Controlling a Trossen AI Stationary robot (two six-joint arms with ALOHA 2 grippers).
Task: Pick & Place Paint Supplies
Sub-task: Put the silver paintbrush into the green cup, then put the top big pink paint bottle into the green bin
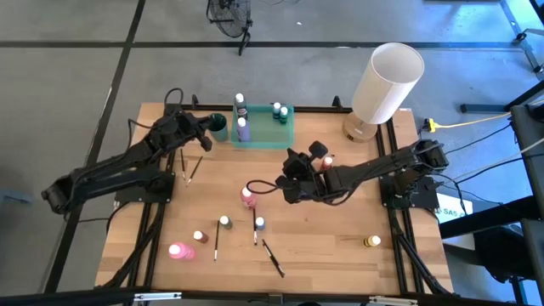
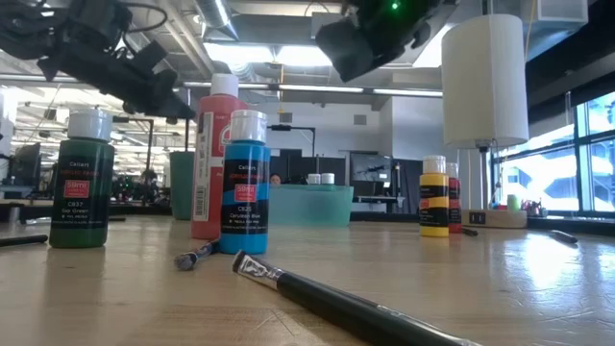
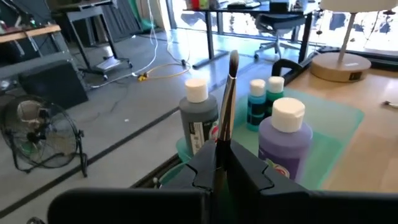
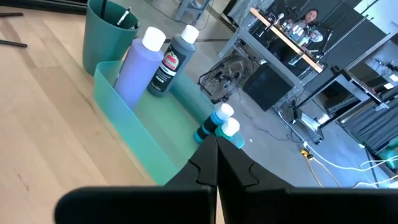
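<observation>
Your left hand [image 3: 219, 163] pinches a thin dark paintbrush [image 3: 227, 99] upright; lower it into the dark green cup [image 1: 218, 127] near the counter's far-left corner.

The thin dark paintbrush [image 3: 225, 112] had its lower handle hidden between the fingers; at the table's 5 o'clock, the long black brush [image 2: 346, 303] ran off-frame.

You've got two matte-black jointed arms [image 1: 110, 174], black cables looped along them, each ending in angular dark fingers [image 4: 205, 165].
</observation>
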